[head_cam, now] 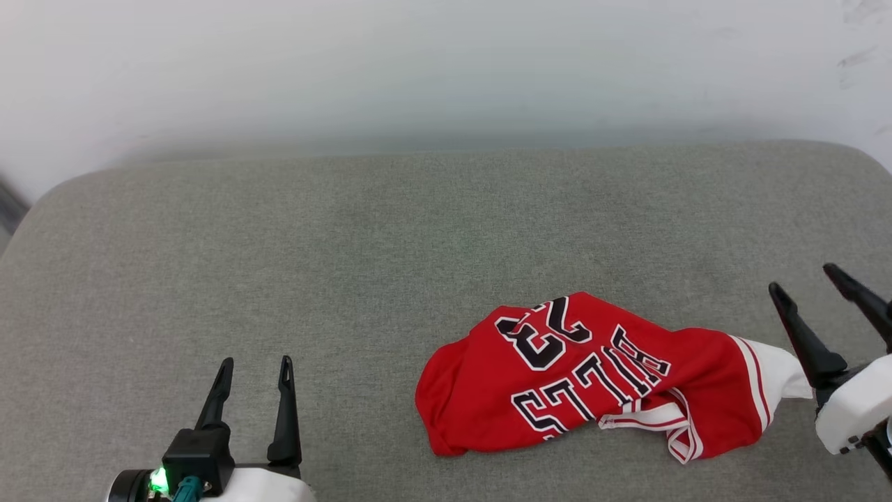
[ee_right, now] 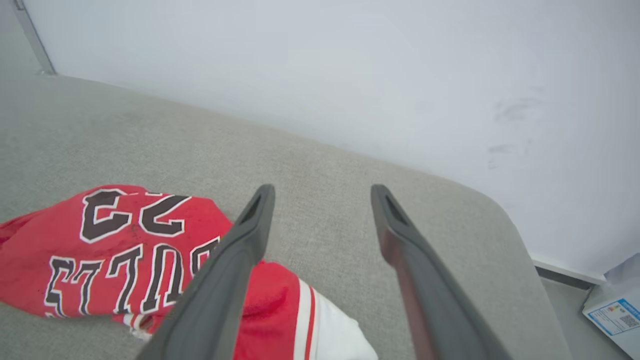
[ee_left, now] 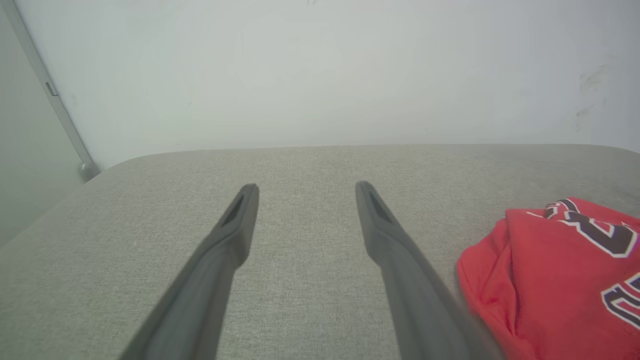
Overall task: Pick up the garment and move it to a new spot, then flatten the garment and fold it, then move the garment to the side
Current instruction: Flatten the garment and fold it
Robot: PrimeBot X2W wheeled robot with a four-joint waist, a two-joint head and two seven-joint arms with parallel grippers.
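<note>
Lying crumpled: garment (head_cam: pixel 592 376) | on grey fabric cushion (head_cam: pixel 348 244) | white wall (head_cam: pixel 446 63) behind

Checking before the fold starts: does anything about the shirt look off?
Yes: the garment lies crumpled, not flat, on the grey cushion, one white sleeve bunched beside the open right gripper. No damage visible.

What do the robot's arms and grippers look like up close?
The left gripper and right gripper each have two long, dark grey fingers that taper to narrow tips, with a slot near each tip. They rise from a black block set on a smooth white casing. Beside the left block are a green light and a teal plug.
</note>
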